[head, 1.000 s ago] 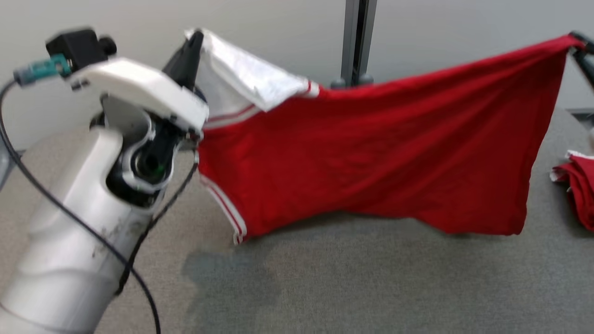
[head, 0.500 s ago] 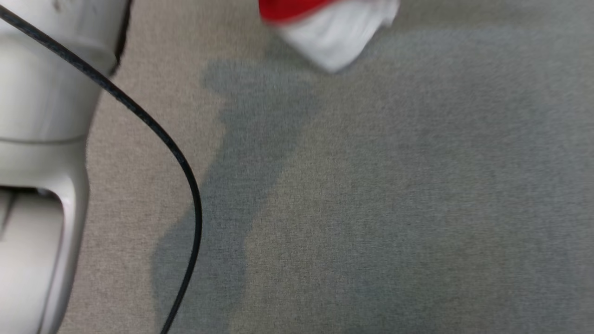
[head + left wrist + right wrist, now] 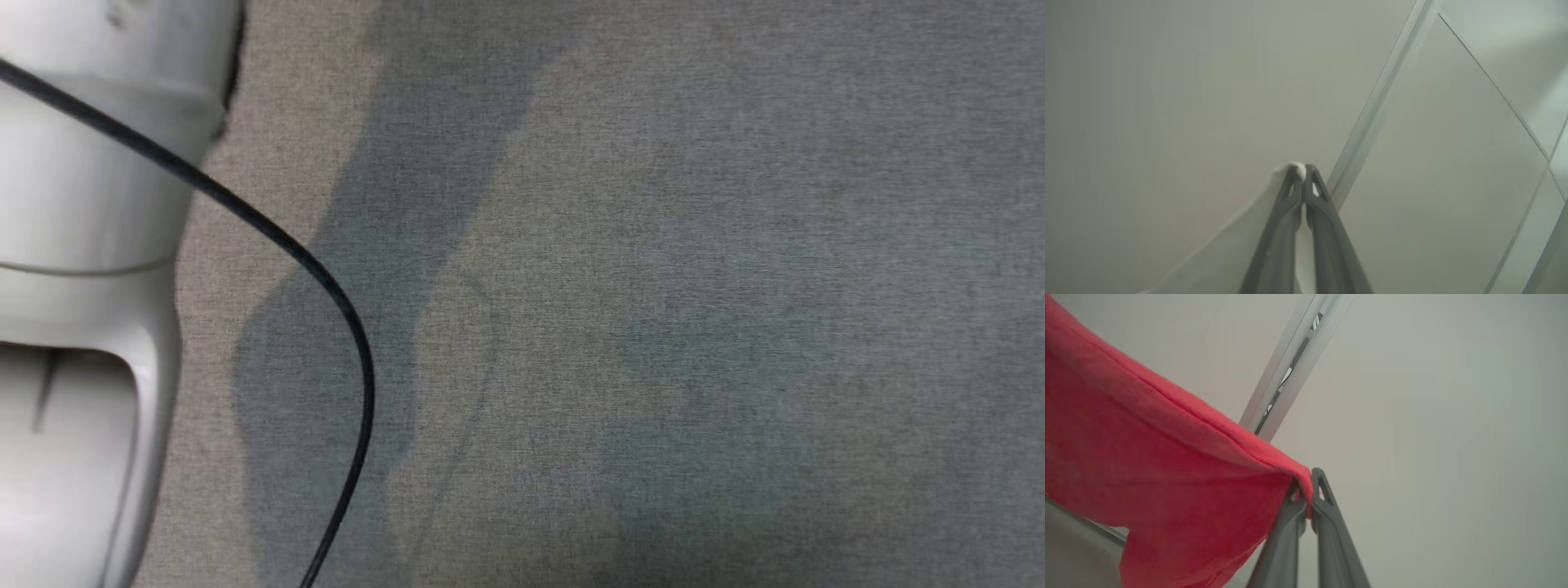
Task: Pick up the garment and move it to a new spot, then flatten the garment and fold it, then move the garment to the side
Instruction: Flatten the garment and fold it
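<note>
The right jaws pinch a corner of the red garment (image 3: 1167, 469), hanging before a metal rail (image 3: 1294, 359).

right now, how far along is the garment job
Done: the garment is picked up. In hand: it hangs pinched, red corner in the shut right end effector, white fabric in the shut left end effector. Left: setting it at a new spot, flattening, folding, moving it aside.

No text, label, brand or number is legible on the garment (image 3: 1167, 465) or elsewhere.
</note>
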Controlling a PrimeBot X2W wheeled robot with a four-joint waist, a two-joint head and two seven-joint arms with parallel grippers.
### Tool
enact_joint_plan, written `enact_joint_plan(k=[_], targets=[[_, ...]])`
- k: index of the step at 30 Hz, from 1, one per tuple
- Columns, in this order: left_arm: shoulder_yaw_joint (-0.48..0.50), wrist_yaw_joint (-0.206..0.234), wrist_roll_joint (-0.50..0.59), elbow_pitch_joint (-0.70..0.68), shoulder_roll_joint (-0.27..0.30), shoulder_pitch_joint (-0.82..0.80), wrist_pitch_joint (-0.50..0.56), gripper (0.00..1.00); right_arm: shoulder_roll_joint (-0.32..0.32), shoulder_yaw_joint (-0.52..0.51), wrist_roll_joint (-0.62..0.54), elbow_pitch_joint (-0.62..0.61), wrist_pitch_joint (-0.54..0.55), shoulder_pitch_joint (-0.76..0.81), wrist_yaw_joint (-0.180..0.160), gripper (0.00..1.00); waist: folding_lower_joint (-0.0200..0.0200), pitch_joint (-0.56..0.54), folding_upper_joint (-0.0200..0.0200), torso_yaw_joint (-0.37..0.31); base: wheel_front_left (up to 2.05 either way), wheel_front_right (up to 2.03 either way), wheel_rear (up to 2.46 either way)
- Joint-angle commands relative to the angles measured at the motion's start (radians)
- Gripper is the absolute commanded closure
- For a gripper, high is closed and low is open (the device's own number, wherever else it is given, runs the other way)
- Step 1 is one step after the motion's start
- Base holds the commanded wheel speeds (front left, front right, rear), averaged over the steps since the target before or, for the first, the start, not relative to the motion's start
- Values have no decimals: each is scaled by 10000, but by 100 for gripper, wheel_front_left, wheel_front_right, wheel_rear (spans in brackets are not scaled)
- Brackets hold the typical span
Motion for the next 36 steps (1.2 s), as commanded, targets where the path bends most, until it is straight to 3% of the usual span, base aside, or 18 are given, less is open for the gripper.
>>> enact_joint_plan(k=[1,6,16,27,31,36], targets=[[-69,78,-27,7,59,193,-30,100,-6,-21,72,0,-41,235,-7,100,0,91,0,102,0,0,0],[-629,341,-222,211,51,1504,-31,100,7,315,208,-53,-41,1530,-7,100,0,54,0,253,0,0,0],[-1284,-92,2,1286,48,4178,-32,100,252,1006,732,126,-42,3903,-7,100,0,-1113,0,438,0,0,0],[-2237,-1390,668,3906,86,6560,-1,100,763,1922,704,683,-42,6095,-7,100,0,-3003,0,551,0,0,0],[-2813,-2100,780,4665,88,7292,561,100,983,2014,720,959,-42,6669,-5,100,0,-3608,0,646,0,0,0],[-3293,-2585,957,5316,222,8053,842,100,1219,2187,526,1290,-43,7320,-5,100,0,-4292,0,798,0,0,0]])
